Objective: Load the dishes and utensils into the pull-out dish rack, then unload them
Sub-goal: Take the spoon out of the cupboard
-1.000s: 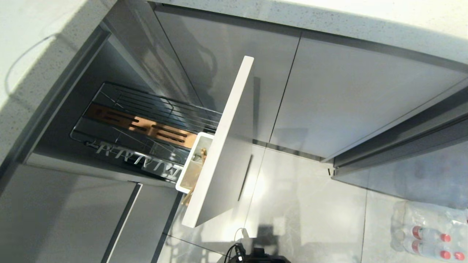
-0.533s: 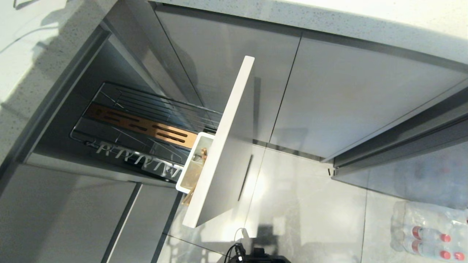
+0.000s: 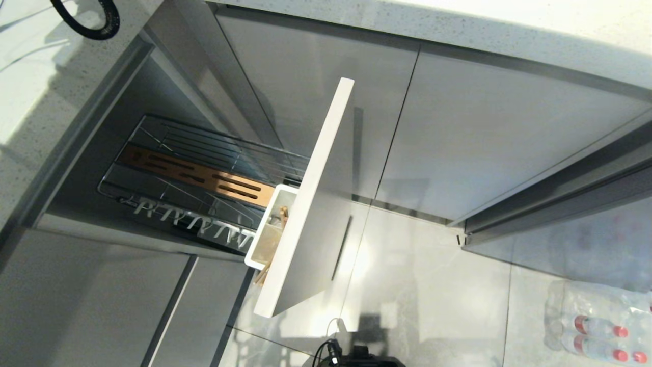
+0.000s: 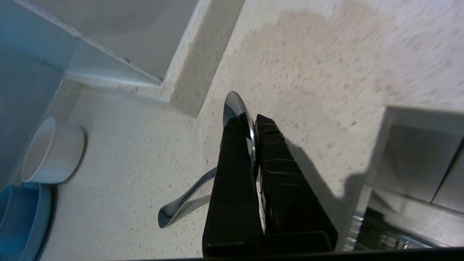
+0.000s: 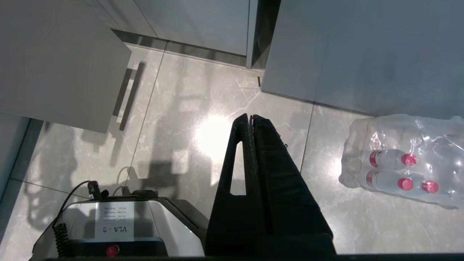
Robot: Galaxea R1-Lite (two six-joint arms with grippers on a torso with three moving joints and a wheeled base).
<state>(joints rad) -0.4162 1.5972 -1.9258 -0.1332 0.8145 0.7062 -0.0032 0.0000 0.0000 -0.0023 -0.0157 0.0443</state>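
Spoon (image 4: 239,116), one slim silver piece, is pinched by its bowl between the pressed-together fingers of the left gripper (image 4: 250,125) over the speckled counter (image 4: 326,65), its long handle curving off below; nearby stand one small white bowl (image 4: 50,152) and blue dishes (image 4: 21,217), too cropped to count. One pull-out dish rack (image 3: 204,178) stands drawn out with its wooden strip bare, and chopsticks (image 3: 282,214) show in the white utensil cup (image 3: 270,229). Since a second ago a black cable loop (image 3: 86,23) has entered the head view's top left; the right gripper (image 5: 251,119) hangs closed and empty above the floor by one pack of bottles (image 5: 402,159).
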